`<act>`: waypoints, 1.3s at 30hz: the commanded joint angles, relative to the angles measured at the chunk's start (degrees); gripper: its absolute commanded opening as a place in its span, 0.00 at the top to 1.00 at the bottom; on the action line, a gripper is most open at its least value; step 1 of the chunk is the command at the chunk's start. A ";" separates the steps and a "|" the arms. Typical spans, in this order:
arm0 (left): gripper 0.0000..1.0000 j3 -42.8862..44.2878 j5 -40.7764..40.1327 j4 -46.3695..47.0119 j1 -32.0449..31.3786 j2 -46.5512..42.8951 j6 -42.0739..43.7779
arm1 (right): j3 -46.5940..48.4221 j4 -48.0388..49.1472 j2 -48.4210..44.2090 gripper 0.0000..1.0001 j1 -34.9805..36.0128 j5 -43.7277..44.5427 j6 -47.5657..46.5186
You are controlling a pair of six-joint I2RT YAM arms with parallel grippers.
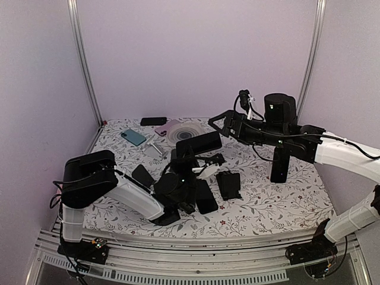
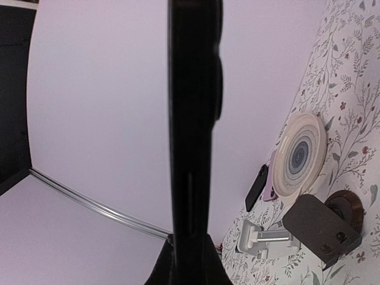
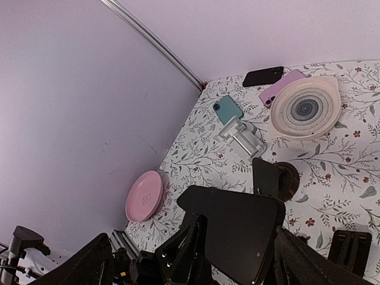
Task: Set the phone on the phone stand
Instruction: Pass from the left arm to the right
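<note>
Seen from my remote station, the left gripper (image 3: pixel 190 237) holds the black phone (image 1: pixel 199 143) in the air over the middle of the floral table (image 1: pixel 267 208). Its fingers are clamped on the handset's lower long edge. In the left wrist view the phone appears edge-on as a dark vertical bar. The right gripper (image 1: pixel 215 122) hovers just beside the phone's right end with its fingers spread wide and nothing in their grasp. I cannot tell from any view whether they touch the handset. The dark phone stand (image 3: pixel 268 177), a tilted backplate on a round brown base, sits on the table just to the far left of the raised phone. The phone is lifted clear of it. Farther back lie a silver stand (image 3: pixel 243 138), a teal phone (image 3: pixel 225 108) and a ringed plate (image 3: pixel 306 108). The plate partly covers a pink phone (image 3: pixel 285 83). A second black phone (image 3: pixel 263 76) lies flat near the far wall. An upright black block (image 1: pixel 279 163) stands on the right of the table beneath the right arm.
</note>
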 commanded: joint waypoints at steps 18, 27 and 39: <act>1.00 4.62 2.20 16.91 -2.04 -1.60 0.60 | -10.06 13.70 2.51 0.32 -3.02 -10.48 8.79; 1.00 4.71 2.11 16.95 -2.32 -1.25 0.02 | -10.56 16.43 2.41 0.52 -3.11 -11.54 10.10; 1.00 4.80 2.17 16.95 -2.51 -1.33 -0.50 | -10.96 16.88 2.25 0.97 -3.13 -10.97 10.13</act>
